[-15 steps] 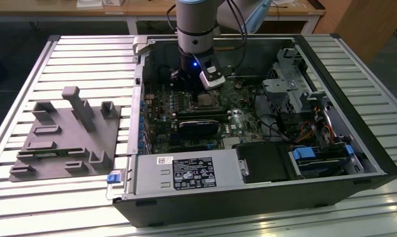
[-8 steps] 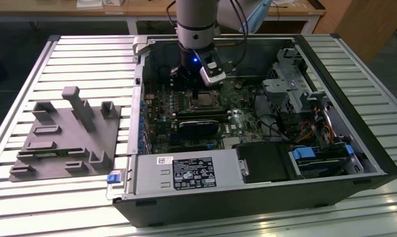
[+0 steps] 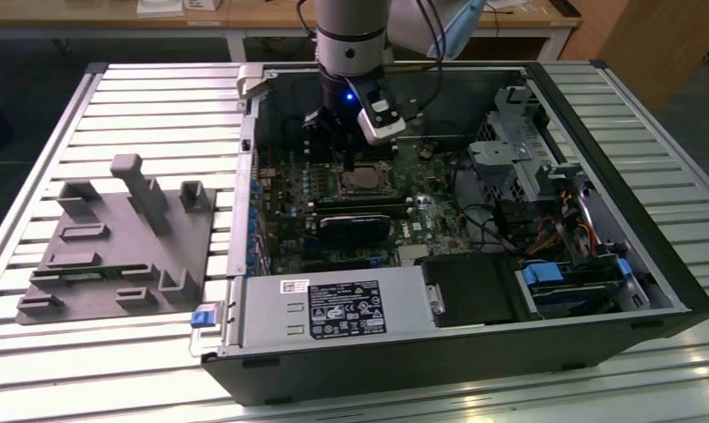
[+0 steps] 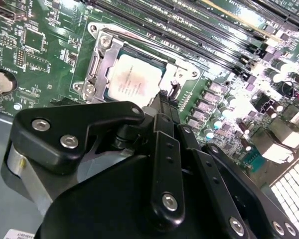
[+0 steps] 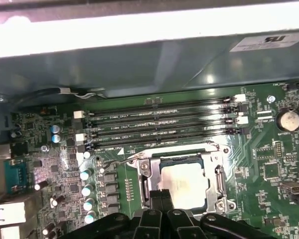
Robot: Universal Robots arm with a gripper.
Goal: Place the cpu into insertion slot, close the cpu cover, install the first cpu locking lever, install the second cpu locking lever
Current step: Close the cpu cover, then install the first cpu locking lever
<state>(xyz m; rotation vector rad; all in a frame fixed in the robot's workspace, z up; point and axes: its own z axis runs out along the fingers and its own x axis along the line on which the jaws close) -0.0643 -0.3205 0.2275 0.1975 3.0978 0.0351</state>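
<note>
— How many of each thing do you count?
— One small flat square cpu with a pale silvery-tan metal face (image 5: 187,181), one thin square silver metal cpu cover with a window (image 5: 218,174), and one silver-rimmed insertion slot (image 5: 179,149) set into the green circuit board (image 4: 45,55). Four long black memory slots (image 5: 159,124) run side by side just beside it, and there is one round silver coin cell (image 5: 288,119).
— Where is the cpu?
— It lies flat in the insertion slot. The cpu cover is down around it, and its face shows through the window.
— And the black end effector (image 5: 160,195)?
— It is right at the socket's edge. Its fingers are pressed together, gripping nothing I can see.
— Anything hidden?
— Its dark body cuts off one side of the socket in both wrist views. A thin wire lever (image 5: 117,161) is hard to follow, so I cannot tell whether it is latched.
— And outside?
— One open black computer case (image 3: 448,361) rests on a slatted metal desk (image 3: 154,97). One grey moulded plate with upright blocks (image 3: 107,256) lies at the exterior view's left
</note>
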